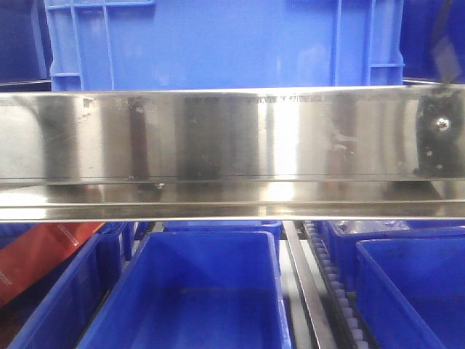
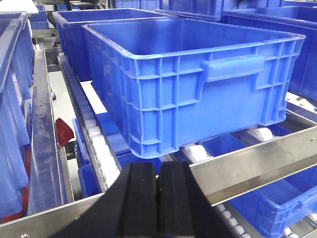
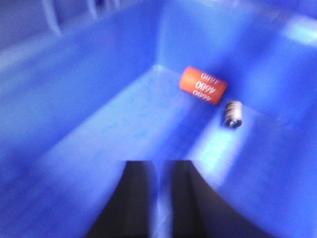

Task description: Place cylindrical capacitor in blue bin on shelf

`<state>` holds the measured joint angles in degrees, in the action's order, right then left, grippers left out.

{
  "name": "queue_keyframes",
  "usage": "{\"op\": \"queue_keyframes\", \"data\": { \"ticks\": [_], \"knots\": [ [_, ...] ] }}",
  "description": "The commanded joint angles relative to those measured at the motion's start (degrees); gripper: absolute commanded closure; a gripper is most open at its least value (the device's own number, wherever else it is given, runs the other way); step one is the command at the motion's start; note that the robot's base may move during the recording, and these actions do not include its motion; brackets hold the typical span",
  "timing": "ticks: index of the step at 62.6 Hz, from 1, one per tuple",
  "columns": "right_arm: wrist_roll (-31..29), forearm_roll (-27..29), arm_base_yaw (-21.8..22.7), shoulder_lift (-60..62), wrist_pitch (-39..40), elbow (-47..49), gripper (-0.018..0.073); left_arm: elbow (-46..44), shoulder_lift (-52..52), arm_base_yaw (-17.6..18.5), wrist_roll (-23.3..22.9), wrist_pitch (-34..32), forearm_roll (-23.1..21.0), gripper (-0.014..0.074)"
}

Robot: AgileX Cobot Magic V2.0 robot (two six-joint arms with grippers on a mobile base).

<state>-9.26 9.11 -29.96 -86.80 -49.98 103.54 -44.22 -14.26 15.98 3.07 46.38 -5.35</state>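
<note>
Capacitor (image 3: 203,85): orange cylinder, white print, lying on bin (image 3: 114,119) floor near far corner, beside a small grey metal part (image 3: 233,113); view blurred | Right gripper (image 3: 159,198): empty, narrow gap between black fingers, above bin floor | Left gripper (image 2: 157,198): pads together, empty, before shelf (image 2: 257,161) steel rail | Smooth blue plastic bins.

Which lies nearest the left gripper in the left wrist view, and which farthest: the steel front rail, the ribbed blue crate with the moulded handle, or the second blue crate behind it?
1. Shiny steel front rail, just ahead of the left gripper.
2. Ribbed blue crate with the moulded handle, centre, on the white rollers.
3. Second blue crate, behind it, upper left.
</note>
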Motion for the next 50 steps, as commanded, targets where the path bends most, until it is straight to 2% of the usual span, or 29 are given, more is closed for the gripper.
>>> {"op": "queue_keyframes", "data": {
  "ticks": [1,10,16,28,50],
  "knots": [
    [0.11,-1.33,0.21,6.14,0.25,-2.96,0.0716,0.07,0.28,-0.28,-0.29,-0.48,-0.4,0.0707],
    [0.11,-4.09,0.21,15.74,2.58,-12.12,0.0717,0.07,0.28,-0.28,-0.27,-0.48,-0.29,0.0707],
    [0.11,-4.95,0.21,23.85,7.02,-21.91,0.0717,0.07,0.28,-0.28,-0.27,-0.58,-0.31,0.0707],
    [0.11,-5.05,0.21,38.48,16.39,-40.87,0.0717,0.18,0.28,-0.28,-0.27,-0.58,-0.31,0.0707],
    [2.76,-5.05,0.21,60.31,26.23,-68.1,0.0722,0.12,0.28,-0.28,-0.27,-0.58,0.46,0.0707]
  ]
}}
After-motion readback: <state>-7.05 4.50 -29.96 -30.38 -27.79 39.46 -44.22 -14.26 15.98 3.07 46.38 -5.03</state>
